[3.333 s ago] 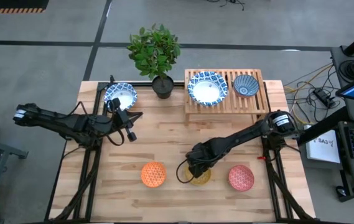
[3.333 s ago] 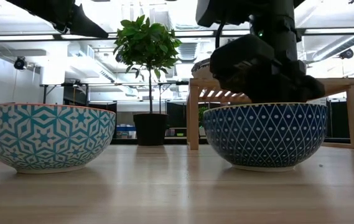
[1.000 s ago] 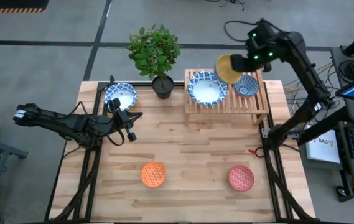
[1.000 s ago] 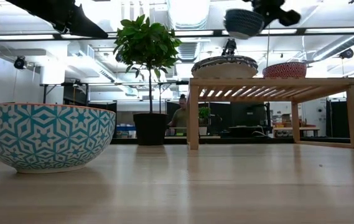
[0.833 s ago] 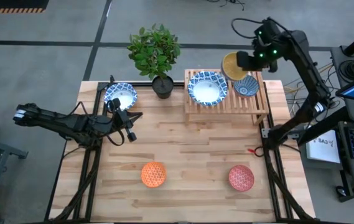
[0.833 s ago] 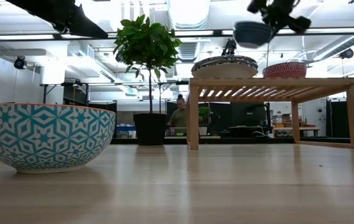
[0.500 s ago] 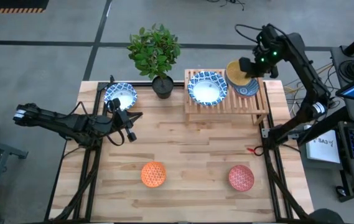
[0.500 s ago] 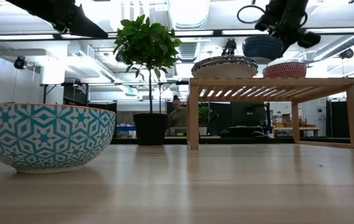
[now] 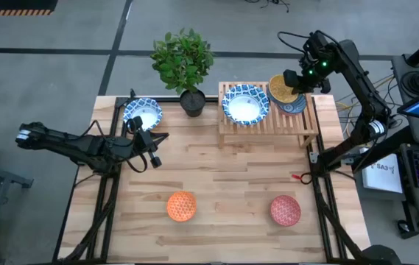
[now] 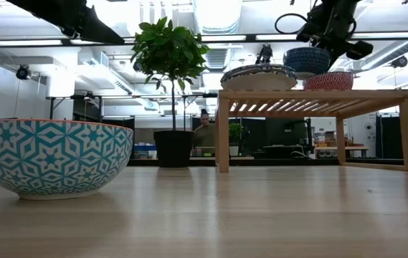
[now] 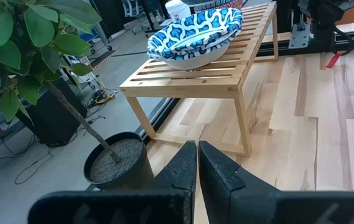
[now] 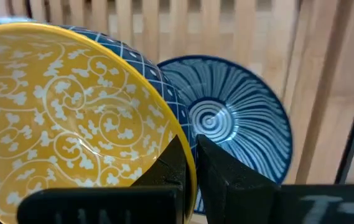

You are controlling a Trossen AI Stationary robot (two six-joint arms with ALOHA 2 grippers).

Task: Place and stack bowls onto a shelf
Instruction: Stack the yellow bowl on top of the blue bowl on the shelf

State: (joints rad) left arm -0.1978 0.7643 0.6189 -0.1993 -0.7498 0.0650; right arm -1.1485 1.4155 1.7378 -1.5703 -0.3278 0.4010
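My right gripper (image 9: 295, 79) hovers over the right end of the slatted wooden shelf (image 9: 268, 122), shut on a small bowl that is yellow inside (image 9: 281, 88) and blue-latticed outside (image 10: 307, 61). Directly below it a small dark blue bowl (image 12: 239, 124) stands on the slats. A wider blue-and-white bowl (image 9: 245, 104) sits on the shelf's left part. Another blue-and-white bowl (image 9: 143, 112), an orange bowl (image 9: 182, 206) and a pink-red bowl (image 9: 285, 210) rest on the tabletop. My left gripper (image 9: 152, 149) waits shut, well above the table's left part. My right gripper pinches the yellow bowl's rim (image 12: 178, 132), one finger (image 12: 172, 167) inside the bowl and the other (image 12: 220, 171) outside against the blue wall. The fingers slant down from the far right. The bowl hangs tilted just over the dark blue bowl; I cannot tell whether they touch.
A potted plant in a black pot (image 9: 192, 101) stands just left of the shelf at the far edge. The orange bowl, teal-patterned outside (image 10: 49, 154), is close to the low camera. Bare planks (image 9: 231, 169) lie between the shelf and the two near bowls.
My right gripper has carried the yellow bowl toward the table's right and down, from high above the shelf's middle to just over the dark blue bowl. The bowl has stayed tilted in the hold.
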